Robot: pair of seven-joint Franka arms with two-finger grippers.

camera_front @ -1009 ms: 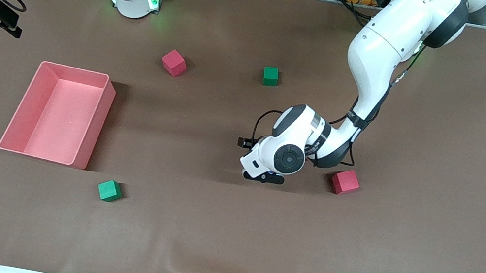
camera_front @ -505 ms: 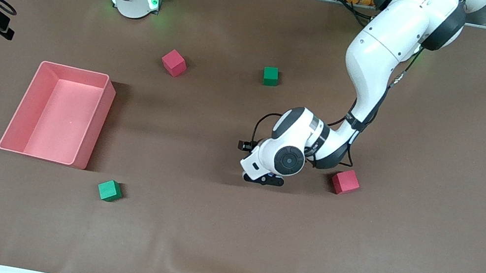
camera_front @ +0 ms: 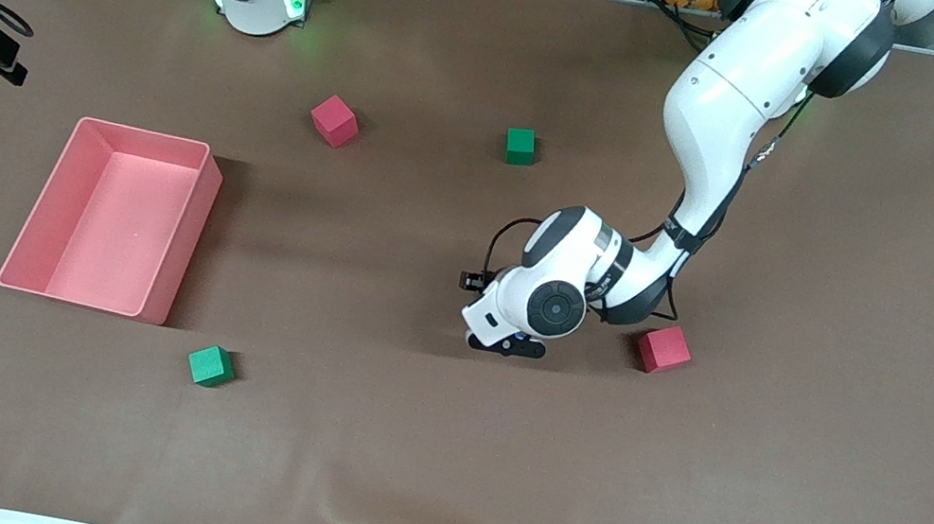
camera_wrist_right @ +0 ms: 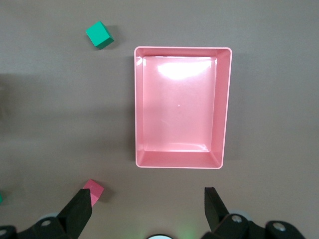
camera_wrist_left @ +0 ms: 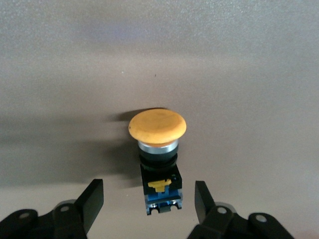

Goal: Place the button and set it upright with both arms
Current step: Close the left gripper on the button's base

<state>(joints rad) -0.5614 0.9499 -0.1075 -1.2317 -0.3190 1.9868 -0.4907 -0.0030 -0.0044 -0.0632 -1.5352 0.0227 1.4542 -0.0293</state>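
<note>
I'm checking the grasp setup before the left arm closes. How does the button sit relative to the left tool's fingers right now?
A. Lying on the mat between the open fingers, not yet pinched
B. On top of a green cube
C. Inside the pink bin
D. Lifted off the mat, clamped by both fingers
A: in the left wrist view the button lies on the brown mat with gaps to both fingers of the left tool.

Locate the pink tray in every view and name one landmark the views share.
Front view: the pink tray lies toward the right arm's end of the table, with a green cube nearer the camera than it.
Left wrist view: not in it; only the button between the left claw's fingers.
Right wrist view: mid-picture, under the open right claw.
Shared landmark: that green cube beside the tray's corner.
</note>
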